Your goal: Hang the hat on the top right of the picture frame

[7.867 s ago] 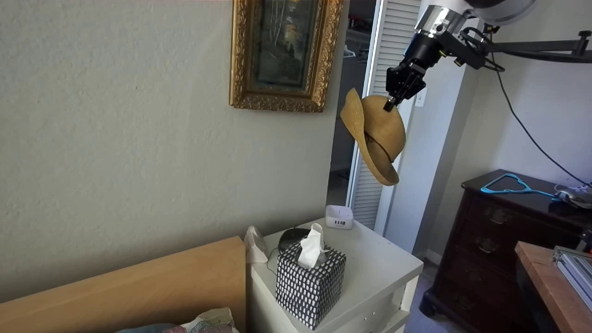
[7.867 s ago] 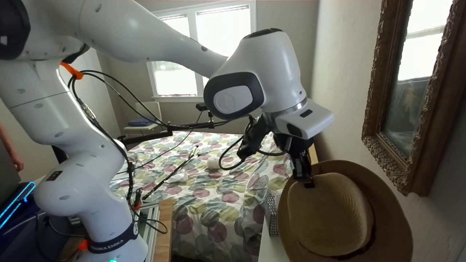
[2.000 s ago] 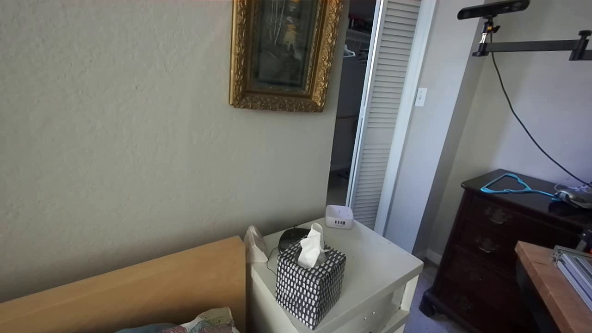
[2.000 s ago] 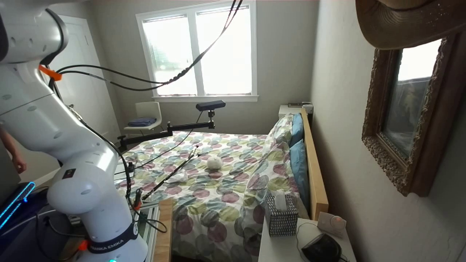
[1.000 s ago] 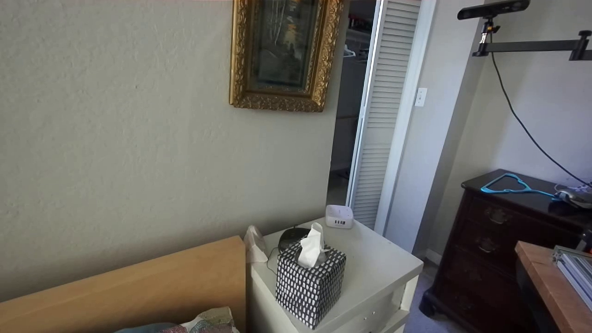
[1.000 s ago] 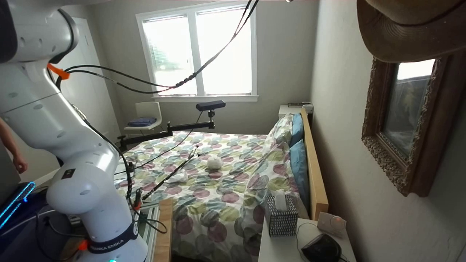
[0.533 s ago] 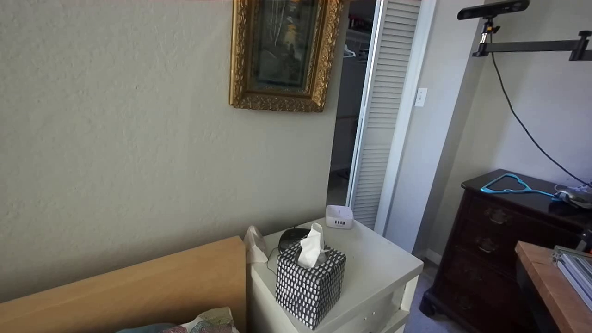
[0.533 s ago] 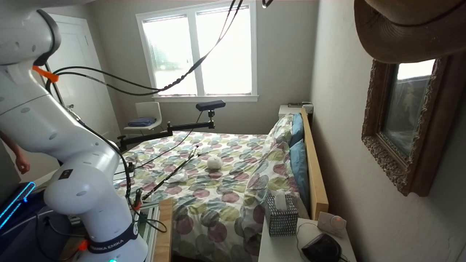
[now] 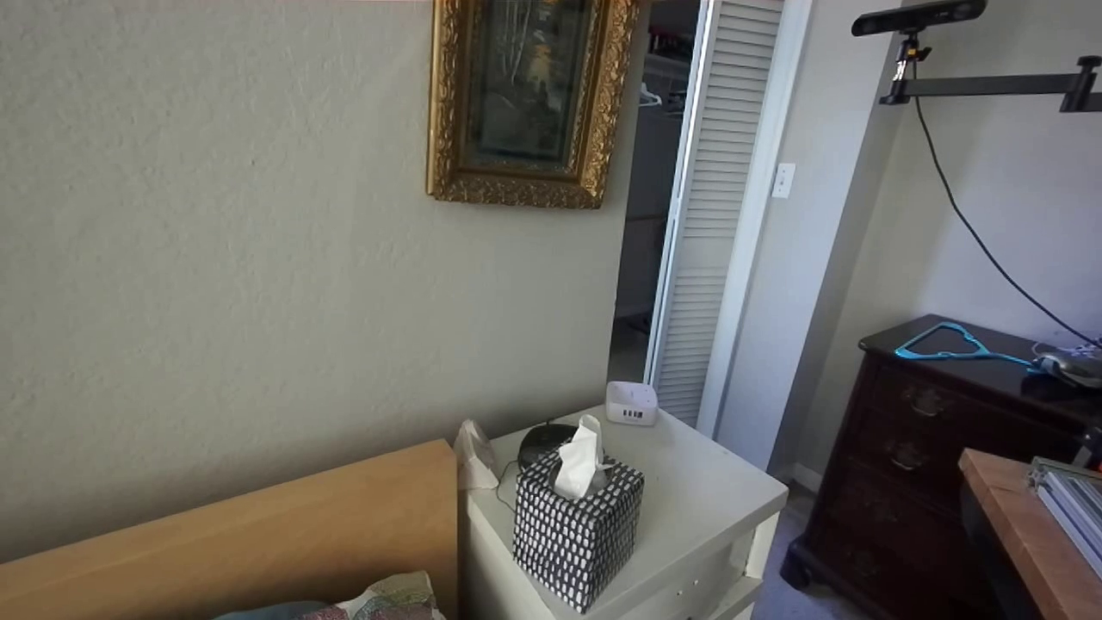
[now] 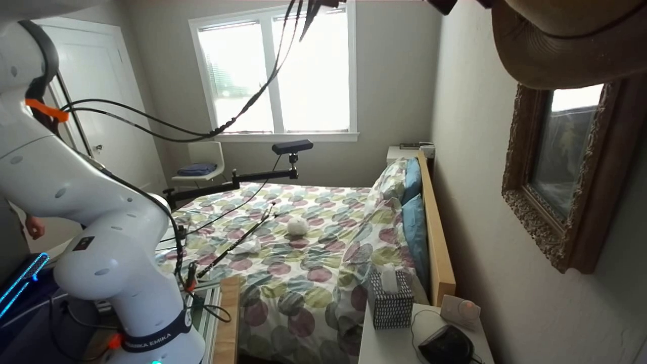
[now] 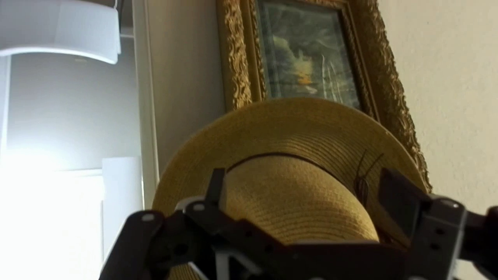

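The tan, wide-brimmed straw hat (image 11: 288,198) hangs ahead of the black gripper (image 11: 305,181), whose jaws stand wide; any contact is hard to judge. It partly hides the upper end of the ornate gilded rectangular picture frame (image 11: 238,58). Below, a black-and-white patterned tissue box (image 9: 578,534) sits on a white nightstand (image 9: 693,499).

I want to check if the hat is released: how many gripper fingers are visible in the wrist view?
2: one finger at the picture's left of the hat's crown, the other finger at its right. None seems hidden.
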### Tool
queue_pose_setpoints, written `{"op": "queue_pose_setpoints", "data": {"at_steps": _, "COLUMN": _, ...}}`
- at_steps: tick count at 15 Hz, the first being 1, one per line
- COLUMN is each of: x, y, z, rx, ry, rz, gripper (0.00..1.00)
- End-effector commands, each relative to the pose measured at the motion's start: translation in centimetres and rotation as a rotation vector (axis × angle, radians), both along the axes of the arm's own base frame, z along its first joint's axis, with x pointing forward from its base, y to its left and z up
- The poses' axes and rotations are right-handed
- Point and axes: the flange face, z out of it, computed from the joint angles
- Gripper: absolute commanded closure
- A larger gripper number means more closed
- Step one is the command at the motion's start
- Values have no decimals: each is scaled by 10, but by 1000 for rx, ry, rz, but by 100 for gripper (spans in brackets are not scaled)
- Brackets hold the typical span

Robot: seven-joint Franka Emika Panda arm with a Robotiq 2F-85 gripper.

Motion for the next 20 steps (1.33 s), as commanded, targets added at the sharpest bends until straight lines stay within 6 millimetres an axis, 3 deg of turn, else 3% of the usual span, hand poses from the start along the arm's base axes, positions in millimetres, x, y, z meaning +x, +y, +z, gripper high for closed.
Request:
{"op": "queue_pose_setpoints", "data": {"at_steps": 1, "x": -14, "y": -3, "z": -25, "rx": 13, "ry": 144, "rz": -76, "gripper": 0}}
{"op": "queue_pose_setpoints", "data": {"at_steps": 6, "x": -3, "y": 5, "z": -67, "rx": 14, "ry": 372, "rz": -134, "gripper": 0}}
{"op": "queue_pose_setpoints", "data": {"at_steps": 11, "x": 18, "y": 19, "z": -131, "rx": 29, "ry": 622, "rz": -156, "gripper": 0}}
{"op": "queue_pose_setpoints", "data": {"at_steps": 14, "x": 18, "y": 17, "z": -159, "rx": 46, "ry": 722, "rz": -148, "gripper": 0}}
{"op": "queue_pose_setpoints", "data": {"at_steps": 19, "x": -11, "y": 16, "z": -175, "rx": 3, "ry": 719, "rz": -106, "gripper": 0}}
{"op": "queue_pose_setpoints", "data": {"at_steps": 20, "x": 12, "y": 13, "z": -174, "rx": 40, "ry": 741, "rz": -117, "gripper": 0}}
